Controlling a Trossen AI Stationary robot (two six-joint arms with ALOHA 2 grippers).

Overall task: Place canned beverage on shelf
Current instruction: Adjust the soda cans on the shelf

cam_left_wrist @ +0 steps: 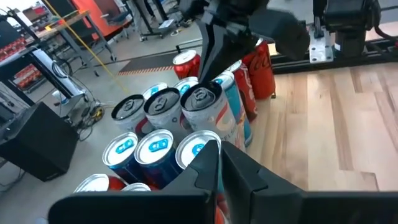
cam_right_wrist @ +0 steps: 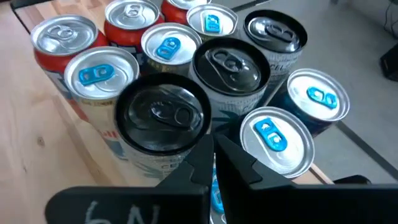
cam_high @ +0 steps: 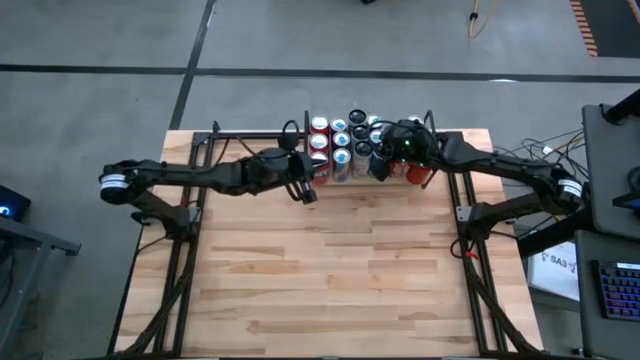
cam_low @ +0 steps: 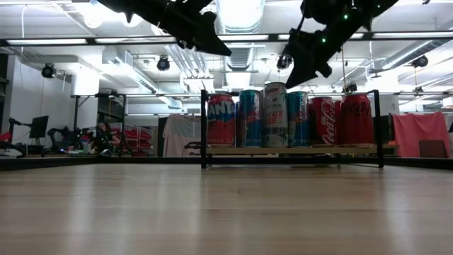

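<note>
Bare butcher-block tabletop (cam_low: 226, 212) fills the foreground of the low view, and past it, up at twelve o'clock on the table, sits the shelf (cam_low: 294, 150) with its black rails, packed with cans (cam_low: 275, 113) standing upright in tight rows. That's where the task's beverages are: all on the board, none in a gripper. Left gripper (cam_high: 308, 190) hangs just off the cluster's nine o'clock edge, raised above can-top height, fingers pinched fully together on nothing. Right gripper (cam_high: 384, 160) is poised over the three o'clock half of the group, its arm reaching in from the right and angled down, jaws likewise shut and empty, tips right above the black-lidded tall cans (cam_right_wrist: 163, 115). Judging by that, placement looks essentially complete, so the smart play is a clean exit: lift straight up before swinging away, because the cans stand touching and one sideways nudge on a rim could topple a neighbour. Left arm stretches long and high across from the table's left edge, wrist tipped toward the cans.
</note>
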